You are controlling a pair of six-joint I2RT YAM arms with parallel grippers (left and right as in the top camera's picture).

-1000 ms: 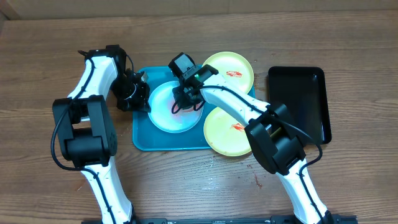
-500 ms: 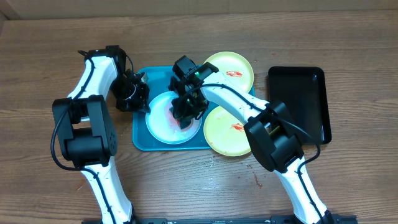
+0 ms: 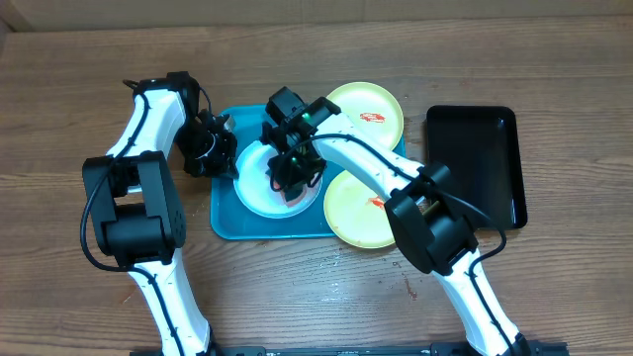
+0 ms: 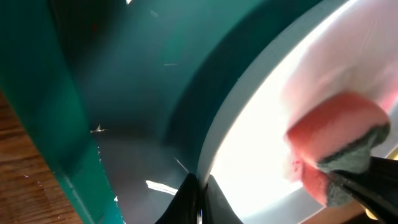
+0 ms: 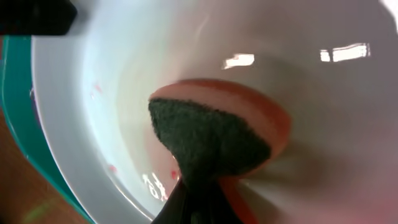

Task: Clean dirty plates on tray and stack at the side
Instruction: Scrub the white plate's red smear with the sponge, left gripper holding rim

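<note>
Overhead: your light blue plate (image 3: 253, 190) lies in the turquoise tray (image 3: 226, 223). Your left gripper (image 4: 198, 198) is pinched on the plate's left rim. Your right gripper (image 3: 294, 181) is clamped on a red sponge (image 5: 231, 127) pressed onto the plate's centre. One yellow-green plate (image 3: 363, 107) and a second yellow-green plate (image 3: 358, 210) overlap the tray's right edge.

Table (image 3: 297, 54) beyond the tray (image 3: 226, 225) lies open; the left arm (image 3: 148, 119) and yellow-green plates (image 3: 356, 213) crowd its sides
</note>
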